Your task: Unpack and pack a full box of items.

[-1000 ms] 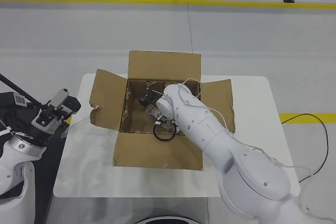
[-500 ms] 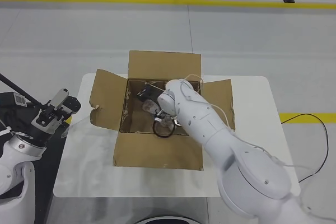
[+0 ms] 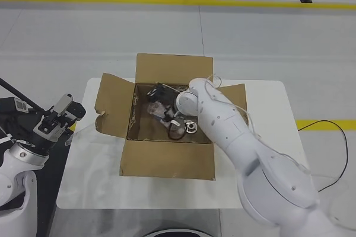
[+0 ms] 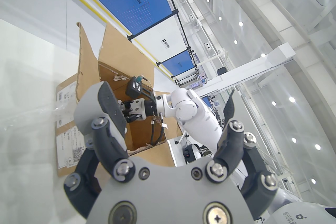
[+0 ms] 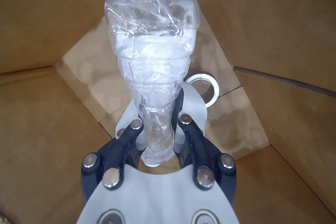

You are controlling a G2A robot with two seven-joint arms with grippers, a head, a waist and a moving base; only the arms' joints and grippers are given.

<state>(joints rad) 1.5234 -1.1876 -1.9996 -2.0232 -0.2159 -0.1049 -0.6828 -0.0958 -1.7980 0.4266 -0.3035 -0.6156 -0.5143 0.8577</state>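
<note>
Out at the far left, my left gripper (image 3: 70,108) hangs beyond the edge of the table (image 3: 95,183), its fingers spread wide with nothing between them. It is well apart from the work, so this one is not its job.

In the middle of the table stands the cardboard box (image 3: 166,160), all four flaps folded outward and the mouth open to the top.

My right gripper (image 5: 160,122) is down inside that box, and its fingers are clamped on the narrow neck end of a crumpled clear bottle (image 5: 152,38). The bottle's long axis runs crosswise to my fingers, with the wide base pointing out to the side. I cannot tell whether the base touches the cardboard or hangs just above it. On the floor beside the bottle lies a metal ring (image 5: 215,88), just past my fingertips.

As I judge it, the coming move is a pull up and out through the mouth. The brown walls stand close on every side, and a tilted lift could catch the wide base on a wall or the near flap
</note>
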